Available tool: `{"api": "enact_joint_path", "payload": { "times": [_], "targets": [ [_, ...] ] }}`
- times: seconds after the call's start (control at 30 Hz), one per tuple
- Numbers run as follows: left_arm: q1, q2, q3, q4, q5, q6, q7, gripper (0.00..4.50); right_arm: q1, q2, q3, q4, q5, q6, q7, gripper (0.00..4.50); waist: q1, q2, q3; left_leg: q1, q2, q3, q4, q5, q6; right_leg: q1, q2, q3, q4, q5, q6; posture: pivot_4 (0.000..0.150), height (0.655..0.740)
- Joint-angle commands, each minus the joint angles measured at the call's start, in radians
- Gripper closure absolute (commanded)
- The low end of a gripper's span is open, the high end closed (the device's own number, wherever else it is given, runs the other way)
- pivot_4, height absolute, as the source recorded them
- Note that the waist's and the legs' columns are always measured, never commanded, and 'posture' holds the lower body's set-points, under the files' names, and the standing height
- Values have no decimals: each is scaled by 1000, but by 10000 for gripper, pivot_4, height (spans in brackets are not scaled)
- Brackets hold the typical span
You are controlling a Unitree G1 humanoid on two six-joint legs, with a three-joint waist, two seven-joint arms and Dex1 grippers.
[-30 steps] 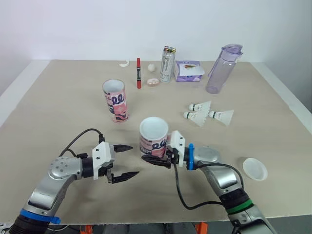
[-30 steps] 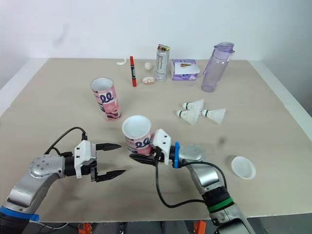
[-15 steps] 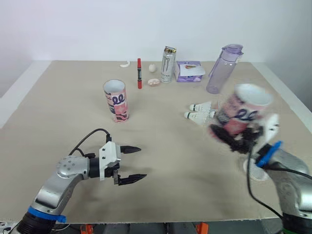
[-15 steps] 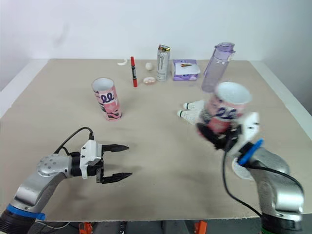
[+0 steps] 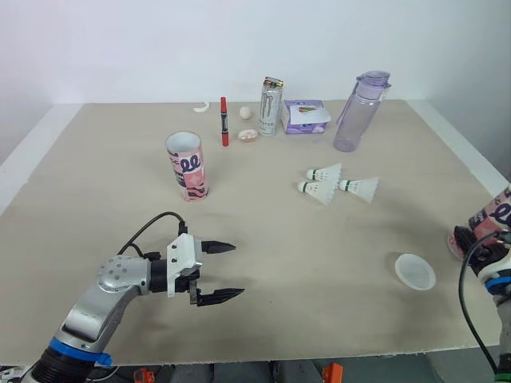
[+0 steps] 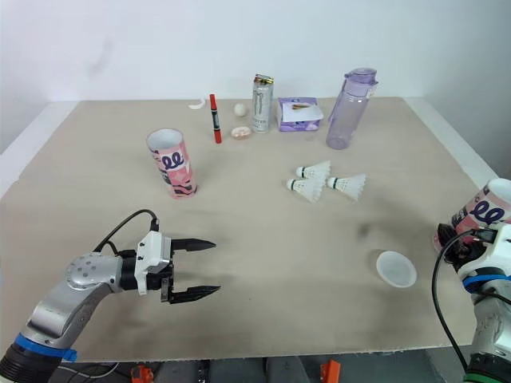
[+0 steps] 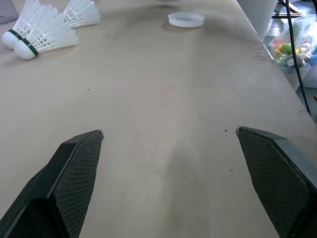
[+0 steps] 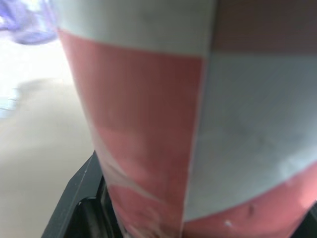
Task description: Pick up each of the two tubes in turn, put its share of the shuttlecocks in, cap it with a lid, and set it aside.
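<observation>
Your right gripper (image 6: 452, 242) is clamped on the pink tube (image 6: 481, 211) at the right edge of the table (image 5: 263, 215), well apart from the three shuttlecocks (image 5: 327, 182). It is already capped; set it down there, away from them, and let go. Your left gripper (image 5: 238, 270), fingers spread wide, can then feed them into the other, open tube.

Bare table (image 5: 279, 239) ahead of left hand (image 5: 238, 270); shuttlecocks (image 5: 323, 185), lid (image 5: 415, 271) well beyond.
</observation>
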State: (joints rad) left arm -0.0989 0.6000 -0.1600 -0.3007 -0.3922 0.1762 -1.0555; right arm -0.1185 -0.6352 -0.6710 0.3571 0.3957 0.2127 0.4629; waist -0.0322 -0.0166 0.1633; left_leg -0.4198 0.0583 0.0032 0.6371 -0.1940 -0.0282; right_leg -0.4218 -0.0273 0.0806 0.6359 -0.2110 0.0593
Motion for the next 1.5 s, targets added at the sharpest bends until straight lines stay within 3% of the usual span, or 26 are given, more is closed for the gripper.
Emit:
{"api": "enact_joint_path", "payload": {
  "times": [0.03,0.33,0.4,0.43,0.47,0.5,1.17,1.4,1.5],
  "targets": [
    [7,10,16,-53,-6,4,10,0,-78,-55,15,113,-34,-92,-8,18377,-9,1,0,0,-1,0,0,0,0,0,3,6,0,0,0,1500,7400],
    [14,22,16,-71,-4,18,22,0,-115,-83,61,275,-69,-180,0,18377,-16,0,0,0,-8,0,0,1,1,2,5,21,0,-2,5,1500,7400],
    [11,23,15,-68,-1,17,21,0,-104,-81,58,271,-65,-182,-2,10003,-16,0,0,0,-9,0,1,1,1,3,5,23,0,-2,6,1500,7400],
    [9,24,13,-65,1,16,19,0,-95,-79,53,264,-60,-179,-4,9499,-16,0,0,0,-10,0,1,1,1,3,5,24,0,-2,7,1500,7400],
    [6,25,12,-62,2,15,18,0,-87,-77,49,257,-56,-176,-8,2560,-15,0,0,0,-10,0,1,1,1,3,6,25,0,-3,7,1500,7400],
    [2,24,10,-57,4,14,16,0,-79,-74,46,248,-52,-171,-12,139,-16,1,0,0,-11,0,1,1,1,3,5,26,0,-3,9,1500,7400],
    [-79,3,-16,21,22,-2,-31,0,228,29,-10,-210,52,-31,-81,139,-17,2,0,0,-12,1,0,1,1,3,6,30,0,-5,10,1500,7400],
    [-70,-15,34,38,8,19,31,0,415,-75,-36,-449,153,1,203,139,-16,3,0,-1,-12,1,0,1,1,3,6,30,0,-5,11,1500,7400],
    [-55,-29,83,54,17,17,98,0,435,-120,36,-602,225,42,335,139,-20,2,1,0,-11,1,0,1,1,3,7,30,0,-5,10,1500,7400]
  ]
}}
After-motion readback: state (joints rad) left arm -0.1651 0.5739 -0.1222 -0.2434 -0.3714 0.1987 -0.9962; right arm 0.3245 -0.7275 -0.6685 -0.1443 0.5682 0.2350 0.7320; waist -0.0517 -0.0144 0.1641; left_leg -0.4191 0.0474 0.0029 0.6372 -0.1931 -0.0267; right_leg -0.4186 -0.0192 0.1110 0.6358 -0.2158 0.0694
